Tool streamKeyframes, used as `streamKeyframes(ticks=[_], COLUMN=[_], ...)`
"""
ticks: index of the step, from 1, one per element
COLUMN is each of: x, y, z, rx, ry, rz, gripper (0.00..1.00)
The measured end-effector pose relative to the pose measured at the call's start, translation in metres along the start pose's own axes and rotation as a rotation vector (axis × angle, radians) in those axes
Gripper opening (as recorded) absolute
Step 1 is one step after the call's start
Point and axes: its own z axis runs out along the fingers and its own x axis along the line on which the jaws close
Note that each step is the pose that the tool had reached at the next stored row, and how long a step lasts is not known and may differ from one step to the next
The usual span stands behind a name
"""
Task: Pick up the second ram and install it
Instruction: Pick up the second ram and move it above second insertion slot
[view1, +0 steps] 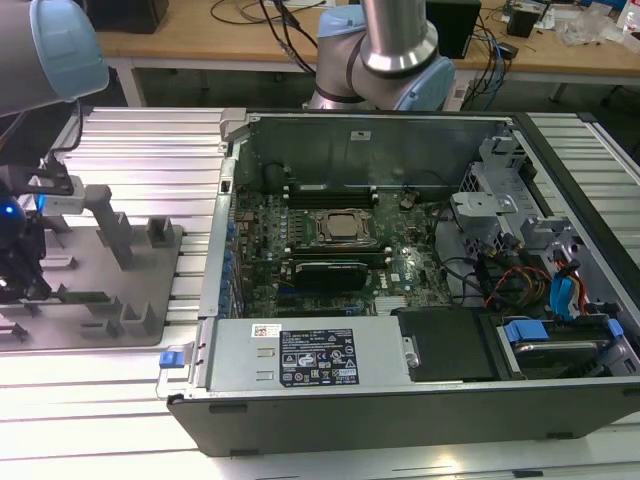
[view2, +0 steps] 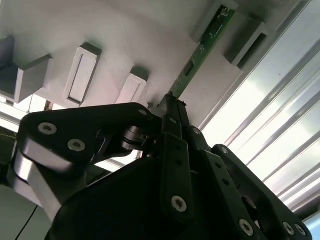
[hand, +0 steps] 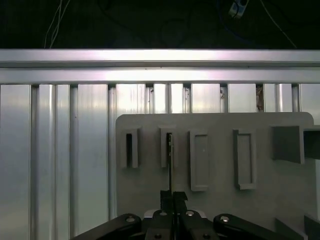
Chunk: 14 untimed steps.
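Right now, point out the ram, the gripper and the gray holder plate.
Ram (view2: 200, 49): second wrist view, middle of the green board.
Gripper (hand: 173, 196): first wrist view, midway between its fingertips.
Holder plate (hand: 220, 162): first wrist view, bare gray face between two slots.

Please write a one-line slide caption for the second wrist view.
Gripper closed on the second ram, a green stick standing in a slot of the gray holder.

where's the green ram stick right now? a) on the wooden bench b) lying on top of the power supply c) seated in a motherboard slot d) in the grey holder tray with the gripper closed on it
D: in the second wrist view the gripper is shut on the second ram, whose far end sits in a slotted block of the grey tray.
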Motion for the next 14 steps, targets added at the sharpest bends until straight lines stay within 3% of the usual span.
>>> streamKeyframes(ticks=[5, 8, 14], x=[-0.0005, -0.0010, -0.0017], y=[0.0009, 0.0019, 0.0034], z=[-0.0210, -0.0437, -0.0780], rx=[0.0001, 0.0001, 0.0002], ry=[-0.0001, 0.0000, 0.0000], rz=[0.000, 0.000, 0.000], gripper=[0.09, 0.09, 0.09])
